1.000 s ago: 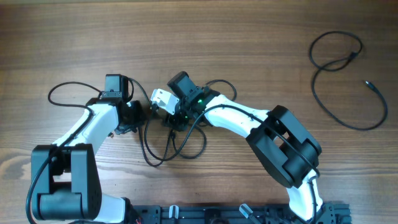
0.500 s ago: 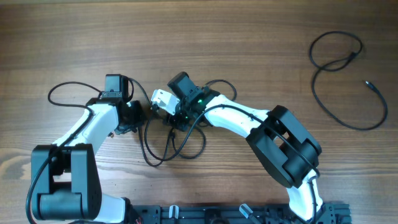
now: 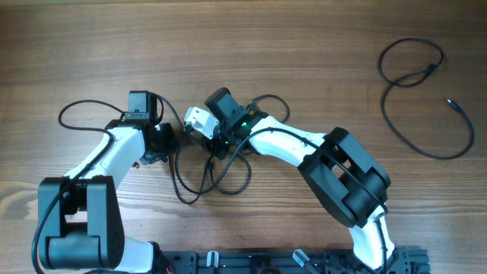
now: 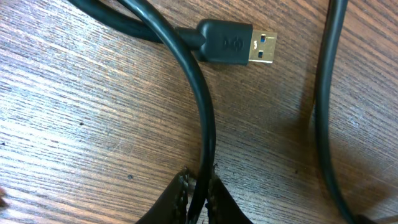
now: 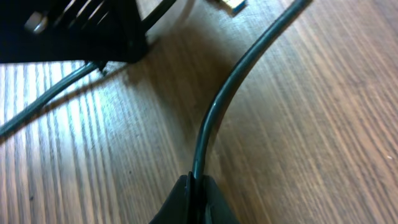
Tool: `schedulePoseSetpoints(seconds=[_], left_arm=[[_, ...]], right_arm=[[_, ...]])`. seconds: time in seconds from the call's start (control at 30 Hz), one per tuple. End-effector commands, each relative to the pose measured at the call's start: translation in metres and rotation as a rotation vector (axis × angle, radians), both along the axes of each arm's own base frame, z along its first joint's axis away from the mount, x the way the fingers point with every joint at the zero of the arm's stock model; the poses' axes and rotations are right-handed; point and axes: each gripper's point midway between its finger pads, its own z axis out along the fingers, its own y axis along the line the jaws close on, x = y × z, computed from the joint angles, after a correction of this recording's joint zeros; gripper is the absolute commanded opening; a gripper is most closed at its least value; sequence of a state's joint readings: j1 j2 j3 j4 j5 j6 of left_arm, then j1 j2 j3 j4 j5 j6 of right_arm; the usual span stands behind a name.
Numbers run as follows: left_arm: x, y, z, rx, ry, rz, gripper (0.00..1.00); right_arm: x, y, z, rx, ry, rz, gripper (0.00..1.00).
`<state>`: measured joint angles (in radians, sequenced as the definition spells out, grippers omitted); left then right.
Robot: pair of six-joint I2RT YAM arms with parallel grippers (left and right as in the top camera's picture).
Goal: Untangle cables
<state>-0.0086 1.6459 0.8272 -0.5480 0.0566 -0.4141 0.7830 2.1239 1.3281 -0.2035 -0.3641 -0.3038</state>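
A tangle of thin black cables point(image 3: 217, 176) lies in loose loops at the table's middle, between my two arms. My left gripper point(image 3: 169, 141) is shut on one cable point(image 4: 202, 106), pinched between its fingertips point(image 4: 181, 190). That cable curves past a black USB plug point(image 4: 239, 42) with a metal end, and another strand point(image 4: 324, 112) runs down the right. My right gripper point(image 3: 207, 144), close beside the left, is shut on a cable point(image 5: 214, 106) that arcs up from its tips point(image 5: 196, 183). A further cable point(image 3: 384, 106) lies apart at the far right.
A loop of cable point(image 3: 62, 118) trails left behind the left arm. The left gripper's black body point(image 5: 74, 28) fills the top left of the right wrist view. Bare wooden table point(image 3: 304, 46) stretches across the back. A black rail point(image 3: 289, 262) runs along the front edge.
The right gripper has shut on a cable. The loops below the grippers have shifted slightly. The left gripper holds as before.
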Motion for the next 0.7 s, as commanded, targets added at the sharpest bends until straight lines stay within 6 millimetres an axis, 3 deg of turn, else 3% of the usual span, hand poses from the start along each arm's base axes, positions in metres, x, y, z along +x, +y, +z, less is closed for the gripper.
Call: schedulePoseSetpoints(seconds=[0.0, 0.2, 0.33, 0.5, 0.67], left_arm=[[-0.005, 0.002, -0.006, 0.011, 0.021, 0.014, 0.14], [-0.005, 0.002, -0.006, 0.011, 0.021, 0.014, 0.14], [-0.005, 0.002, -0.006, 0.011, 0.021, 0.014, 0.14], [-0.005, 0.002, -0.006, 0.011, 0.021, 0.014, 0.14], [-0.005, 0.002, -0.006, 0.011, 0.021, 0.014, 0.14]], right_arm=[[0.027, -0.011, 0.038, 0.074, 0.03, -0.177, 0.04], [0.061, -0.041, 0.16, 0.275, -0.079, -0.327, 0.04], [0.067, -0.066, 0.23, 0.377, -0.187, -0.36, 0.04], [0.063, -0.088, 0.292, 0.474, -0.298, -0.379, 0.04], [0.057, -0.1, 0.329, 0.526, -0.379, -0.396, 0.04]])
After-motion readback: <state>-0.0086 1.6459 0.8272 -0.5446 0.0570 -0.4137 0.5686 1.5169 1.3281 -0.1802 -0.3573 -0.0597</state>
